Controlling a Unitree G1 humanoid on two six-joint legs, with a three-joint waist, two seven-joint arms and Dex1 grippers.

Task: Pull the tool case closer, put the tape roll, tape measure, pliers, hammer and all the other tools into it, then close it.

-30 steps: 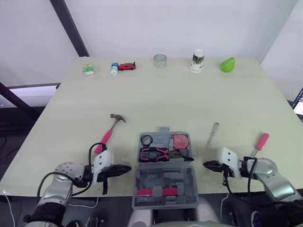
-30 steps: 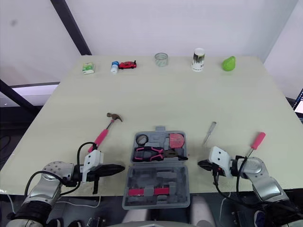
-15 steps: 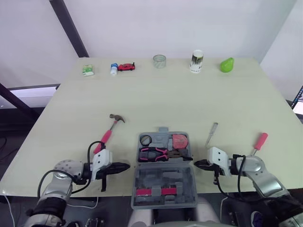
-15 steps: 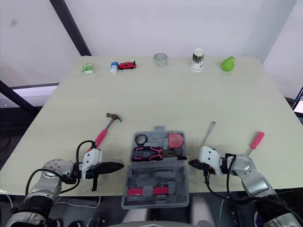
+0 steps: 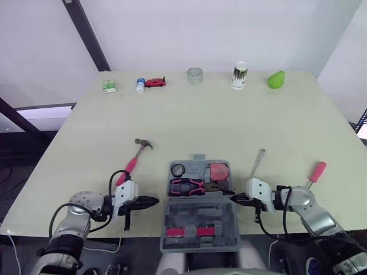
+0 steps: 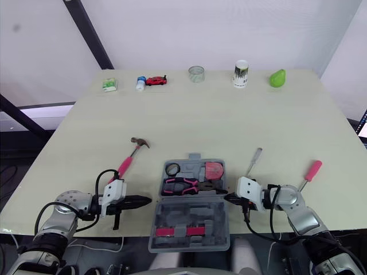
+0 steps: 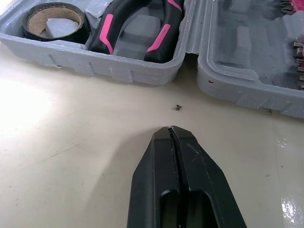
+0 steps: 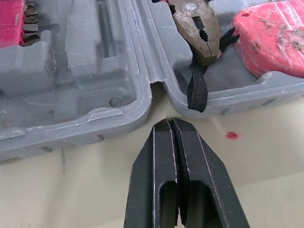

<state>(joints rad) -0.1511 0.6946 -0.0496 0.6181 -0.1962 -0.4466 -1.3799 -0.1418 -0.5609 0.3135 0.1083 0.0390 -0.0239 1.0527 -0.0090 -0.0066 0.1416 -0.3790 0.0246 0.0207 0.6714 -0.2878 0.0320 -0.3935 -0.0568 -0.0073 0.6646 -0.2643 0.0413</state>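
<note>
Toy car (image 5: 153, 82), cup (image 5: 239, 75), pear (image 5: 276, 79) along table's (image 5: 200, 120) far edge.

A wide, pale cream tabletop (image 5: 189, 123) with a matte, lightly streaked surface runs back to a plain white wall (image 5: 200, 28). A dark beam (image 5: 89, 37) slants across that wall, from the top of the view down to the tabletop's far left corner. To the right, a second white wall face (image 5: 347, 57) angles in beside the tabletop's edge. On the left, beyond the tabletop, a dark bar (image 5: 23, 123) crosses low over the floor (image 5: 17, 152), where a pale bright patch (image 5: 37, 112) lies next to darker ground. The light is soft and even.
</note>
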